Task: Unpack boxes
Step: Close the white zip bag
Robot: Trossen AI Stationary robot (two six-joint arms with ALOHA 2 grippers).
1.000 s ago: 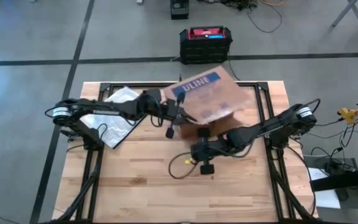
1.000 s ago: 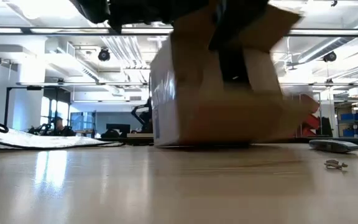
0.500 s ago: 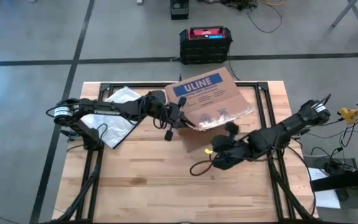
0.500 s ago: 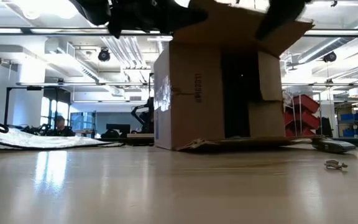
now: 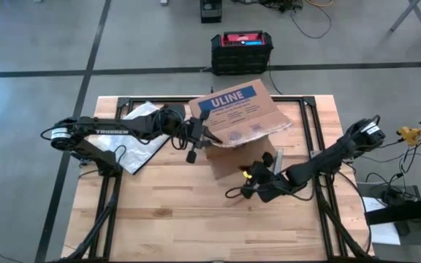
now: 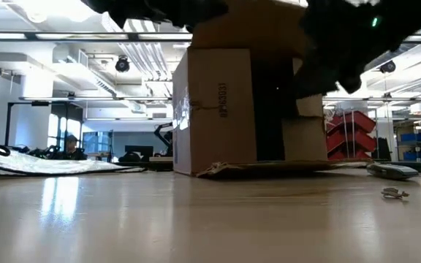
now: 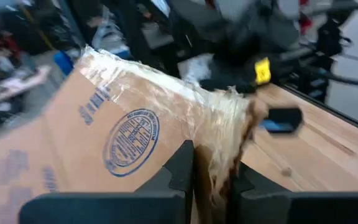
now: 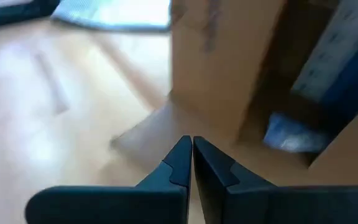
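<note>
Left end effector (image 5: 200, 139): narrow, pinching the taped flap edge of the box (image 5: 236, 117).
Box: on its side, mid-worktop (image 5: 159, 219), far half, mouth facing right arm.
Right end effector (image 5: 251, 177): fingers together, empty, just outside the mouth.
Advice: keep flap lifted, reach straight in.

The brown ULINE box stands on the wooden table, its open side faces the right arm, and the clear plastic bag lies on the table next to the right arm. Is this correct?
One detail is wrong. In the high view the clear plastic bag lies under the left arm, on the opposite side of the table from the right arm. The brown ULINE box does stand on the table with its open side facing the right arm.
</note>
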